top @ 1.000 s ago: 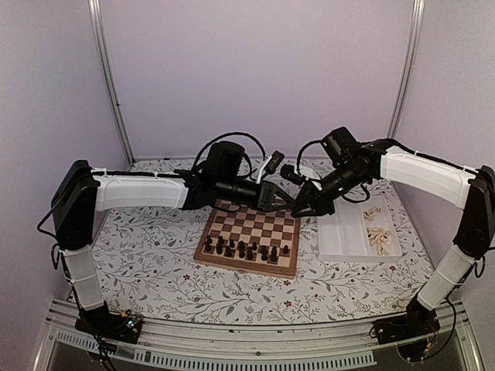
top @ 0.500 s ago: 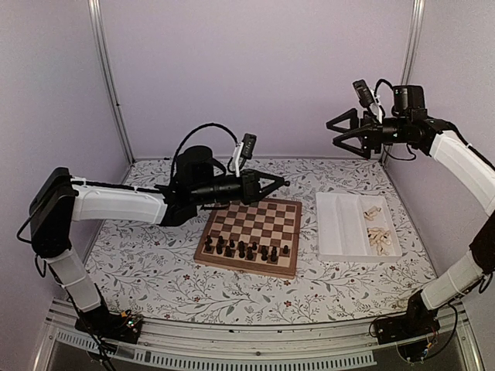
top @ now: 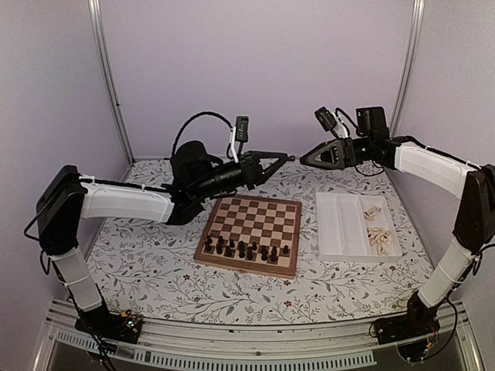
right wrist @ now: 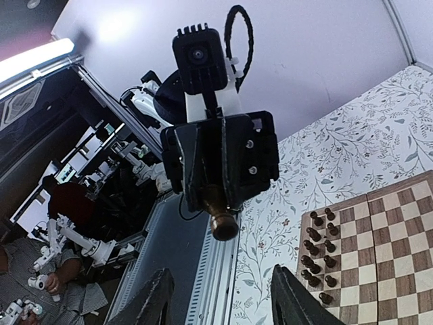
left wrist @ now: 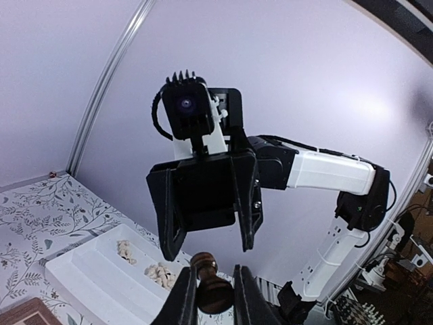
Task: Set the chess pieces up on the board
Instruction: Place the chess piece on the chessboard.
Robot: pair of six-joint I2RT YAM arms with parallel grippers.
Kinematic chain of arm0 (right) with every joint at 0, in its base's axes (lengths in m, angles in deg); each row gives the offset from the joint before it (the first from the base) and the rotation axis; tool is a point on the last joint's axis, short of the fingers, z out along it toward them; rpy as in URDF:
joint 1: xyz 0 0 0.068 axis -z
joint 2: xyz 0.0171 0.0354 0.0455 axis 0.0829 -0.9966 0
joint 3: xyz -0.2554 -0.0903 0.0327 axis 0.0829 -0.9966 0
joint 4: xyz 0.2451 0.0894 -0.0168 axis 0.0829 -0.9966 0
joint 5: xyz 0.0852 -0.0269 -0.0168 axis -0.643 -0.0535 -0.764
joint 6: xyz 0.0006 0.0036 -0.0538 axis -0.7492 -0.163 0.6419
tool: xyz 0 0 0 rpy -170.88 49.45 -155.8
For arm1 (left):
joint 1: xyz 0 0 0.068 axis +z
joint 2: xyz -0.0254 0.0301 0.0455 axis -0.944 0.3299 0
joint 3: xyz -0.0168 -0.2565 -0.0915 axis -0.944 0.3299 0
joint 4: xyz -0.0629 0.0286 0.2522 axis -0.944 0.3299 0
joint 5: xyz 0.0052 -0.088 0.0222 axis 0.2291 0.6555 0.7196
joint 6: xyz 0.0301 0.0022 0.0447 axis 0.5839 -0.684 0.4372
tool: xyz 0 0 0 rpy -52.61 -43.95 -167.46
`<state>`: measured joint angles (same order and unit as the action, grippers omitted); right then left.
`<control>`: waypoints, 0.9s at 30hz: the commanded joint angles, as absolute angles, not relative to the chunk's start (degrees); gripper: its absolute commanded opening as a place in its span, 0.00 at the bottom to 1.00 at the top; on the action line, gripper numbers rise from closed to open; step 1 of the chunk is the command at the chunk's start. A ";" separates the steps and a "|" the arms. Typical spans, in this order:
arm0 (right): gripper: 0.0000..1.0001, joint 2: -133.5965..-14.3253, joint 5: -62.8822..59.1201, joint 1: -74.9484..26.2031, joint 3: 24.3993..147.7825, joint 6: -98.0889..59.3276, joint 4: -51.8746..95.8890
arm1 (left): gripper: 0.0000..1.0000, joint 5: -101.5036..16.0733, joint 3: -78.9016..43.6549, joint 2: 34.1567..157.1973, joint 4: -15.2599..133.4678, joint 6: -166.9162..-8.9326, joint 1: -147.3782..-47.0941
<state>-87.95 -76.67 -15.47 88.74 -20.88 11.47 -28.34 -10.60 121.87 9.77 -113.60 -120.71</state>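
Board [top: 255,224] sits below. Left pincer [top: 283,158] is raised and nips one dark piece [left wrist: 215,292]. It's half hidden, so I can't read its type. Right pincer [right wrist: 222,271] faces it, open and empty.

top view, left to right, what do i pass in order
left gripper shut on a dark chess piece → right gripper, jaws open → cream chess pieces in the white tray; board skipped, overlaps left gripper

White compartment tray [top: 337,229] on floral tablecloth [top: 147,256], lilac walls [top: 255,69] behind.
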 commanded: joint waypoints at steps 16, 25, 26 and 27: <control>0.35 -90.96 -79.14 -18.39 89.73 -30.20 20.12 | 0.12 -26.25 -13.53 125.71 6.62 -116.40 -121.91; 0.23 -91.14 -79.41 -18.71 89.89 -30.58 20.49 | 0.11 -26.03 -14.42 126.87 6.94 -116.71 -122.03; 0.22 -91.14 -79.41 -18.80 89.83 -30.52 20.49 | 0.12 -26.04 -14.44 126.96 6.95 -116.69 -121.98; 0.21 -91.14 -79.41 -18.87 89.78 -30.57 20.50 | 0.12 -26.04 -14.45 127.01 6.95 -116.75 -121.98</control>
